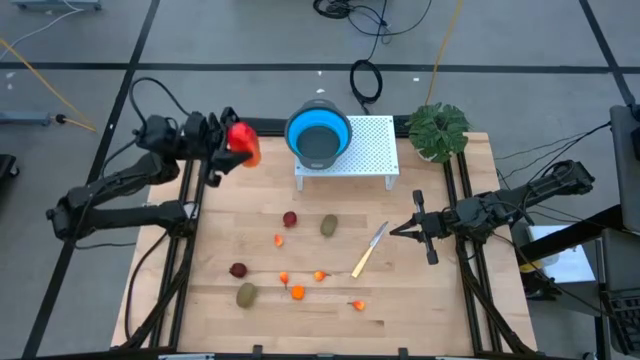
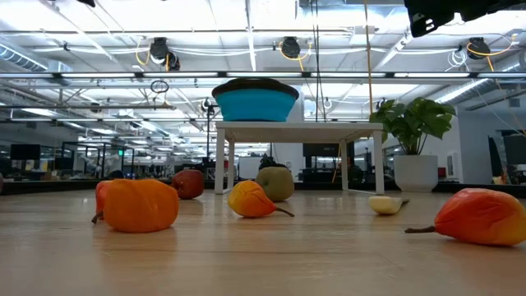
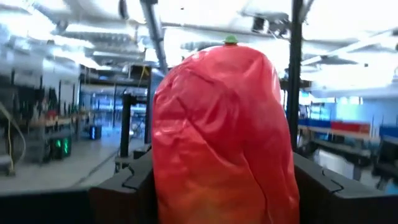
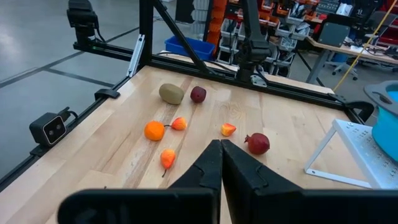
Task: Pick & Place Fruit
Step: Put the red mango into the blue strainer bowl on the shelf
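My left gripper is raised over the table's far left corner, shut on the oblong red-yellow fruit, left of the blue bowl. The bowl stands on a white perforated stand. My right gripper hovers shut near the table's right side, by the knife. The other fruit lies on the wood: two dark red round ones, two brown-green ovals, and several tiny orange pieces. My left gripper pinches the oblong fruit between its two fingers, which press on its opposite sides. The fingers reach level from the table's left. The fruit is lifted clear and sticks out beyond the fingers, its green tip pointing away from the wrist.
A yellow-handled knife lies slantwise just left of the right gripper. A leafy plant in a pot stands at the far right corner. Bare wood lies along the near edge and between the stand and the scattered fruit.
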### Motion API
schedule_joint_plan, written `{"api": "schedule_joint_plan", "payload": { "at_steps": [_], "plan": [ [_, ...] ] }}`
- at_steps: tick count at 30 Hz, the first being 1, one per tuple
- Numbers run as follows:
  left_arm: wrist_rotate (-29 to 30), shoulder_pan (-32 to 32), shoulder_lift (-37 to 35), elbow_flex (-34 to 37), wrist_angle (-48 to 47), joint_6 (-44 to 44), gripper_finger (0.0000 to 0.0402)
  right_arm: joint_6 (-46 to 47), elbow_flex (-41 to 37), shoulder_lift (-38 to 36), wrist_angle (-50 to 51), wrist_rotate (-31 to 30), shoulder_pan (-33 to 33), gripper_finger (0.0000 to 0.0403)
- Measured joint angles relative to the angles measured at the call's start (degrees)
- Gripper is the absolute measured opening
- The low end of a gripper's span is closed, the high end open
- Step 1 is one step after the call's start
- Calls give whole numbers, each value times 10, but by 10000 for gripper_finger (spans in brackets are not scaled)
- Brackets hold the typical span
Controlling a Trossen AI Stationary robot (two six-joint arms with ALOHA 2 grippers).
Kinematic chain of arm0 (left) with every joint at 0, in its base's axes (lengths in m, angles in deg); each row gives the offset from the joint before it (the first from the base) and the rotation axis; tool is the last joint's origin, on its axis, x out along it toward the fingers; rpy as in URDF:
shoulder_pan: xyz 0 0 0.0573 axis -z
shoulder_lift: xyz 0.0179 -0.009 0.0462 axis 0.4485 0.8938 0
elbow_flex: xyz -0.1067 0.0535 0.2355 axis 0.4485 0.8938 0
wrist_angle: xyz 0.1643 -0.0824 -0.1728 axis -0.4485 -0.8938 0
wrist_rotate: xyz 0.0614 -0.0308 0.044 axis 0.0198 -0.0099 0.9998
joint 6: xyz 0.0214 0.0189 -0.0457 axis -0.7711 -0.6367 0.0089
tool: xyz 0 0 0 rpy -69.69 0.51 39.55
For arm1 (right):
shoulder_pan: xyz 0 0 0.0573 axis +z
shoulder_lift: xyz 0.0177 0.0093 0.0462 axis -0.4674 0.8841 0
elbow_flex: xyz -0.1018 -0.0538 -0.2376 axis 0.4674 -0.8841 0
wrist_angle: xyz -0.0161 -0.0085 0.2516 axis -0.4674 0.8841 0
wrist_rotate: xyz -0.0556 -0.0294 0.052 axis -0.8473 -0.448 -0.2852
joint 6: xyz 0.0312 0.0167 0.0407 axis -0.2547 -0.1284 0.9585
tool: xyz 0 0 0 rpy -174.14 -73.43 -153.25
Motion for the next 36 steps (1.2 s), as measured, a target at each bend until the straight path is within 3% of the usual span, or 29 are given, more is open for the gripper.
{"api": "schedule_joint_plan", "payload": {
  "at_steps": [6, 14, 26, 32, 36],
  "plan": [
    [5, 26, 0, 0, 0, -73, 250, 0, 0, 0, 0, 0, 0, 0],
    [6, 39, 0, 0, 18, -58, 252, 0, 0, 0, 0, 0, 0, 0],
    [58, 40, 0, 0, 31, 252, 253, 0, 0, 0, 0, 0, 0, 0],
    [163, 65, 3, 0, 29, 352, 253, 0, 0, 0, 0, 0, 0, 0],
    [187, 73, 9, 0, 28, 398, 253, 1, 0, 0, 0, 0, 0, 0]
  ]
}}
